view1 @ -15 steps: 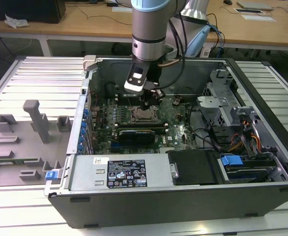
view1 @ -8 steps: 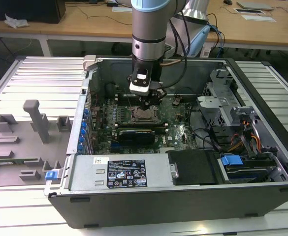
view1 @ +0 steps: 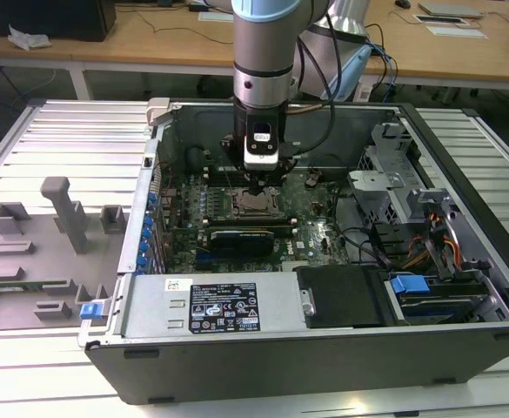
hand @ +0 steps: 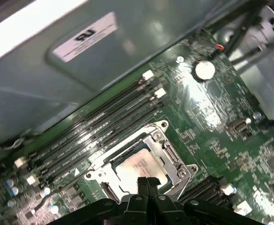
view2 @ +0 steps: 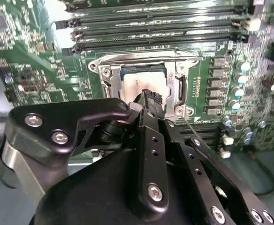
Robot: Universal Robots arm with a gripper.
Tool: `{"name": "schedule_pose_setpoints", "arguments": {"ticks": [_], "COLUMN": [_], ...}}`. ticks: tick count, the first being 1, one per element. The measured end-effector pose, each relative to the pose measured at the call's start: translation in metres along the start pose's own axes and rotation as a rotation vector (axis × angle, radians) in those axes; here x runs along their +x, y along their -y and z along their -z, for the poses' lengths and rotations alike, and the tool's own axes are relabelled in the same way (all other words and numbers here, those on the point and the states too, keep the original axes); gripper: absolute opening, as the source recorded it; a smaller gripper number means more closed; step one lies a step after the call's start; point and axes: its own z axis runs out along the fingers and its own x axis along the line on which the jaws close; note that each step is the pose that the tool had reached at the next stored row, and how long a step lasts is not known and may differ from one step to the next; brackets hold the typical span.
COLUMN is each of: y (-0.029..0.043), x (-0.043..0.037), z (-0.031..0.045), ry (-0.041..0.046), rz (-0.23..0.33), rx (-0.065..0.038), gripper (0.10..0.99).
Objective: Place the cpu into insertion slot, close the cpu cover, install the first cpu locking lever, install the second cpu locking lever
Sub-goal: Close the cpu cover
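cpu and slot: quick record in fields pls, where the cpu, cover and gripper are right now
cpu: in the slot, pale face up
cover: appears down, flat around the cpu
gripper: shut, tips right over the cpu's edge; contact unclear
memory slots: run alongside the slot

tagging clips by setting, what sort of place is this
Probably a robotics lab or workshop: a robot arm reaches into an open computer case on a slatted metal bench, a grey fixture tray sits beside it, and wooden desks stand behind.
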Motion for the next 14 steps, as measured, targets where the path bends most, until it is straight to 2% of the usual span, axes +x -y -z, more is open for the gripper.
{"name": "schedule_pose_setpoints", "arguments": {"ticks": [6, 14], "y": [0.0000, 0.0000], "x": [0.0000, 0.0001], "z": [-0.0010, -0.0019], "ry": [-0.0032, -0.0066], "rz": [0.149, 0.305], "rx": [-0.003, -0.006], "gripper": [0.106, 0.106]}}
